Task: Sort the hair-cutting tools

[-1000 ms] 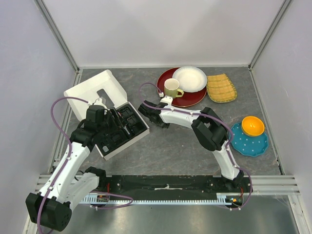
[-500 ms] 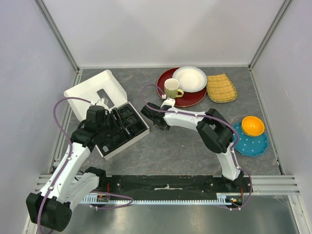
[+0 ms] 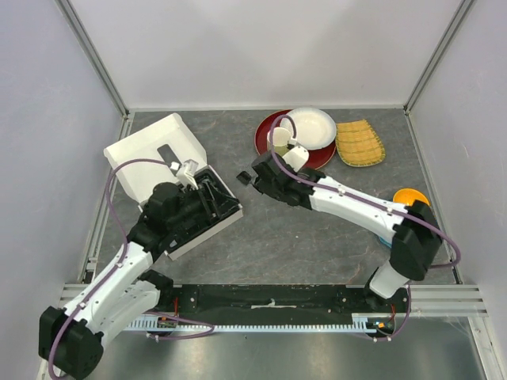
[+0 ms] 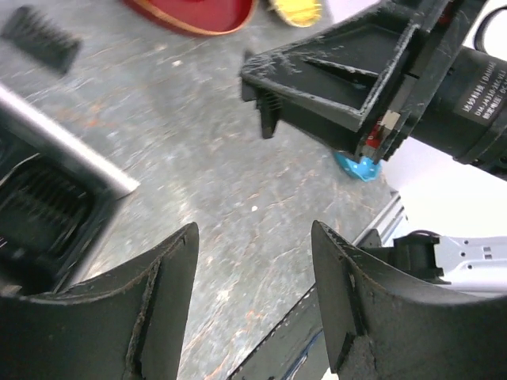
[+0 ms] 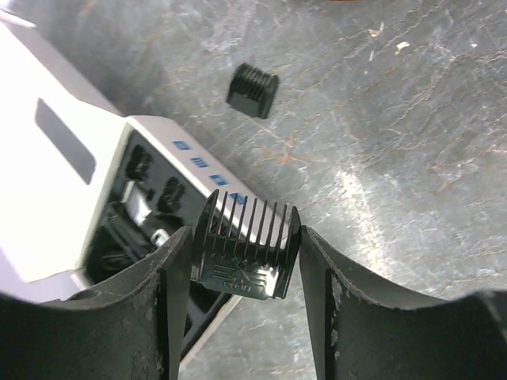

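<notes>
Right pincer (image 5: 242, 241) clamped on black plastic toothed comb guard (image 5: 247, 261), above grey stone-look table (image 5: 396, 158). Another small black comb guard (image 5: 253, 89) lies on table beyond its fingertips. White box with black tray (image 5: 55, 198) just beside it. Left pincer (image 4: 253, 253) spread apart, empty.

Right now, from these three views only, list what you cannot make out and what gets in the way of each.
Black tray: top view, left arm covers most compartments; left wrist view blurs it.
Yellow mug: top view, partly behind the right arm.
Orange bowl: top view, partly behind that arm's elbow.
Comb guard in the right tool: embossed mark too small to read, right wrist view.
</notes>
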Robot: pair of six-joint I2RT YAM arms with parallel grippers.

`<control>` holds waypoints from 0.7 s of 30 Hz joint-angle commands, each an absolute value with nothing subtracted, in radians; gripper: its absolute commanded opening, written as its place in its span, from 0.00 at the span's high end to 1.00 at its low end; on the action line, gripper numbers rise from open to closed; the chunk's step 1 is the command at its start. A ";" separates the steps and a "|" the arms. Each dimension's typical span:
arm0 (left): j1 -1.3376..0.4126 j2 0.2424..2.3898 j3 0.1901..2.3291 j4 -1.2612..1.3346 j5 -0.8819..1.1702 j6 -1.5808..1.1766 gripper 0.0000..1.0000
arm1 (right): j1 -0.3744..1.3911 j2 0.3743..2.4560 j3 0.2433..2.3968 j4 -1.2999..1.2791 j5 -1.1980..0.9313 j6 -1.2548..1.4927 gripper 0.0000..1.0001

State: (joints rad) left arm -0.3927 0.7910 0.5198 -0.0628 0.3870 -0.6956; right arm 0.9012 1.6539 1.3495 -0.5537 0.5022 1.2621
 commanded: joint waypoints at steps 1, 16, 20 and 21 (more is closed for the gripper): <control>-0.511 0.836 0.544 0.217 0.298 -0.687 0.34 | 0.907 1.537 1.287 -0.474 0.451 1.328 0.55; -0.699 1.005 0.632 0.392 0.028 -0.633 0.40 | 0.905 1.336 1.212 -0.377 0.379 1.310 0.56; -0.745 1.022 0.629 0.423 -0.055 -0.640 0.40 | 0.904 1.322 1.203 -0.362 0.374 1.308 0.56; -0.765 1.019 0.623 0.439 -0.070 -0.637 0.40 | 0.902 1.321 1.200 -0.359 0.373 1.310 0.56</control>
